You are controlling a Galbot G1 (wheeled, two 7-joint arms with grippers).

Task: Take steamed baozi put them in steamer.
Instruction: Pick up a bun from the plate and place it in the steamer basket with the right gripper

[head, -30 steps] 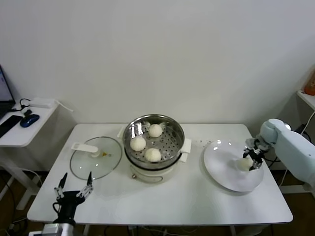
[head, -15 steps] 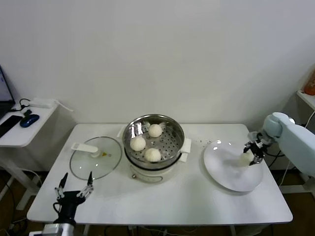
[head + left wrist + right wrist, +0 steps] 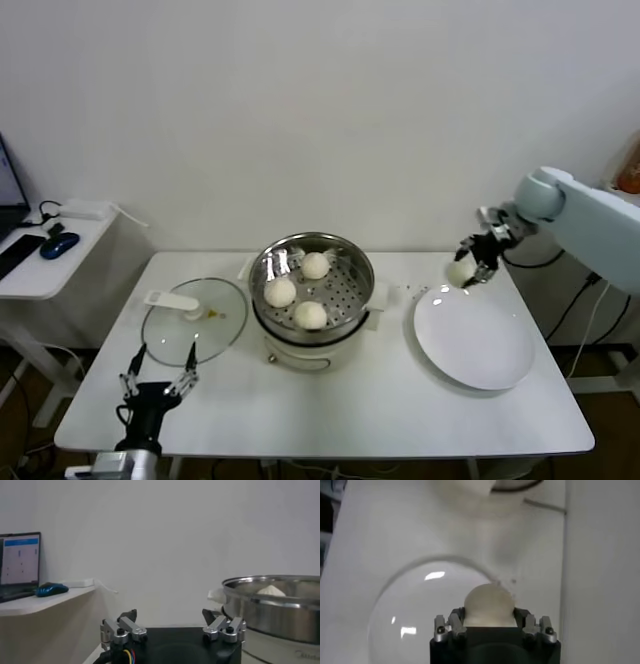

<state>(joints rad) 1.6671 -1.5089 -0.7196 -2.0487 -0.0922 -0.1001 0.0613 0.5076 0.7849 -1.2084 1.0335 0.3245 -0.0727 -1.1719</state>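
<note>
Three off-white baozi [image 3: 310,315] lie in the shiny steel steamer [image 3: 352,296] on its white cooker base at the table's middle. My right gripper [image 3: 469,268] is shut on the fourth baozi [image 3: 460,272] and holds it in the air above the far left rim of the white plate [image 3: 474,338]. In the right wrist view the baozi [image 3: 488,605] sits between the jaws of the right gripper [image 3: 489,619], over the plate [image 3: 410,625]. My left gripper [image 3: 158,381] is open and empty at the table's front left; the steamer's rim [image 3: 280,600] shows to its side in the left wrist view.
A glass lid [image 3: 195,320] with a white handle lies flat left of the steamer. A side desk [image 3: 40,262] with a mouse stands at the far left. A shelf with an orange object [image 3: 630,170] is at the far right.
My right gripper has lifted the baozi off the plate and carried it up and left, toward the steamer. The left gripper shifted slightly right.
</note>
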